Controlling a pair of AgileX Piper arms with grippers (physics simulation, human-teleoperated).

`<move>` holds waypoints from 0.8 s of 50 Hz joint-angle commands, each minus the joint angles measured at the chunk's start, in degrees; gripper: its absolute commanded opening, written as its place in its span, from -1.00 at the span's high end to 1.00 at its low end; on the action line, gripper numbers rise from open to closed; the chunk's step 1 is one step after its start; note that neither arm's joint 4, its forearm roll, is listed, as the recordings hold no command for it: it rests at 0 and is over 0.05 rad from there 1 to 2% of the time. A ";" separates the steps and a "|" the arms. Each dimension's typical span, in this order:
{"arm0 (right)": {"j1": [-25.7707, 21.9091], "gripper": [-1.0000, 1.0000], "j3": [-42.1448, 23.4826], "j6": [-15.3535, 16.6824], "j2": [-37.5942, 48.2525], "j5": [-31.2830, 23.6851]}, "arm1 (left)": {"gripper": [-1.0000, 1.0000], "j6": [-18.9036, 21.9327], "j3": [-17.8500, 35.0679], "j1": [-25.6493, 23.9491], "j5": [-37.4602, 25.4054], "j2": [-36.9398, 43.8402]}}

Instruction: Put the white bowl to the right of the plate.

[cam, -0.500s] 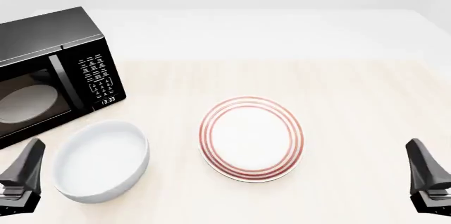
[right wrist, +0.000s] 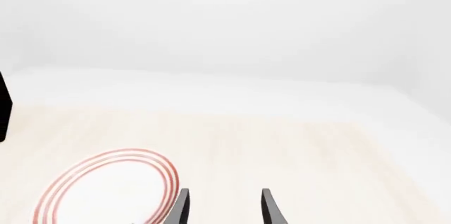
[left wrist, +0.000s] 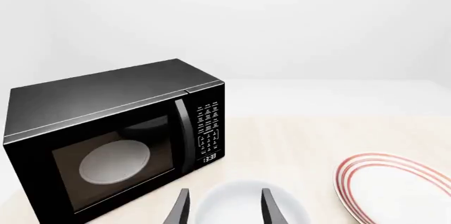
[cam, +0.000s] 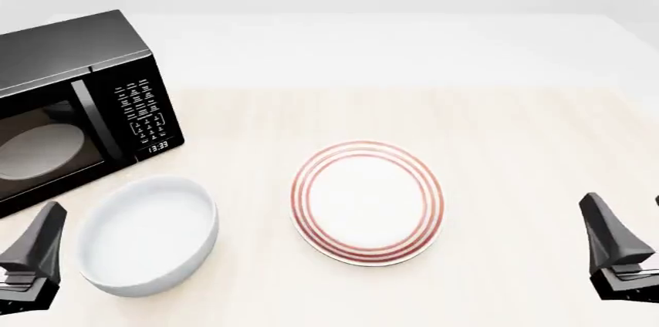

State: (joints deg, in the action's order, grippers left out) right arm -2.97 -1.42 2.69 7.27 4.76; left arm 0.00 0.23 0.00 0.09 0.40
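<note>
Pale table (cam: 495,126), left gripper (left wrist: 224,208) parted (empty), white bowl (cam: 147,234) beside

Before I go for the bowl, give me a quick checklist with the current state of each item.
1. Bowl sits left of the plate, not yet moved: ok to start.
2. Bowl and plate apart, no overlap: ok.
3. Left gripper open, bowl ahead between its fingers in the left wrist view: ok.
4. Left gripper touching the bowl: not ok, it sits beside it, nothing held.
5. Bare table right of the plate for the drop: ok.
6. Right gripper open and holding nothing, at the table's right edge near the drop spot: cannot tell if it will be in the way.
7. Microwave stands close behind the bowl: mind it on the lift.
</note>
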 commanded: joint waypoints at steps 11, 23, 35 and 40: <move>-12.62 -1.00 -12.45 1.65 30.23 11.46 | -1.00 0.00 0.01 0.00 0.01 0.02; -19.44 -1.00 -24.08 4.64 44.31 11.75 | -1.00 0.00 0.01 0.00 0.01 0.02; -27.48 -1.00 -34.87 4.23 55.24 10.58 | -1.00 0.00 0.01 0.00 0.01 0.02; -30.42 -1.00 -39.73 3.34 59.20 8.73 | -1.00 0.00 0.01 0.00 0.01 0.02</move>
State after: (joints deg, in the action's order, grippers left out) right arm -27.22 -32.23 6.61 57.86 15.27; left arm 0.00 0.24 0.00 0.10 0.42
